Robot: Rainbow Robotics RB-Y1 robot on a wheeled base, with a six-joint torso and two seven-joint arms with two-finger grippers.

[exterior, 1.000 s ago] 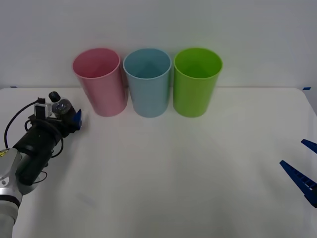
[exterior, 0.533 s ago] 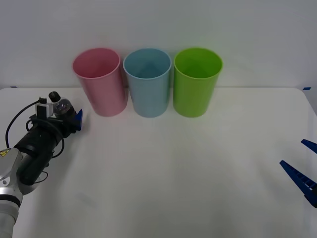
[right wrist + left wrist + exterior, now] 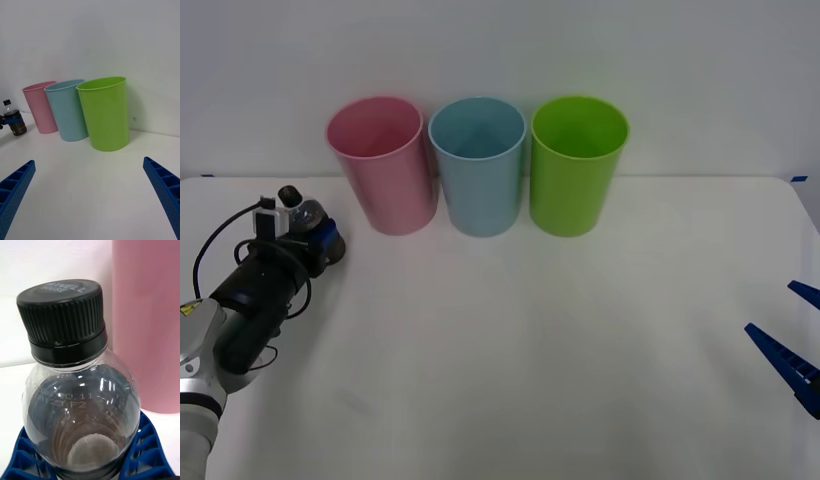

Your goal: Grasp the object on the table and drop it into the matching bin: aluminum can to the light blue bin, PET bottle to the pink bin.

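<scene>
Three bins stand in a row at the far side of the white counter point(image 3: 530, 340): the pink bin point(image 3: 380, 165) on the left, the light blue bin point(image 3: 477, 165) in the middle and a lime green bin point(image 3: 578, 165) on the right, each just beside the next. The left arm reaches forward low over the counter's left side, its black forearm angled up toward the pink bin, and the left gripper point(image 3: 320, 240) sits near that bin's base. Its jaws are closed around the PET bottle point(image 3: 80, 390), the blue ribbed fingers point(image 3: 146, 450) pressed against both sides of the lower body. The bottle stands upright, just beside the pink bin without touching it, its black screw cap point(image 3: 63, 318) up and a dark label around the lower part. Embossed lettering rings the cap's top and a printed code runs across the clear shoulder; neither can be read for certain. The right gripper point(image 3: 90, 195) rests at the counter's right edge, well apart from the bins, its jaws spread wide with nothing between them
</scene>
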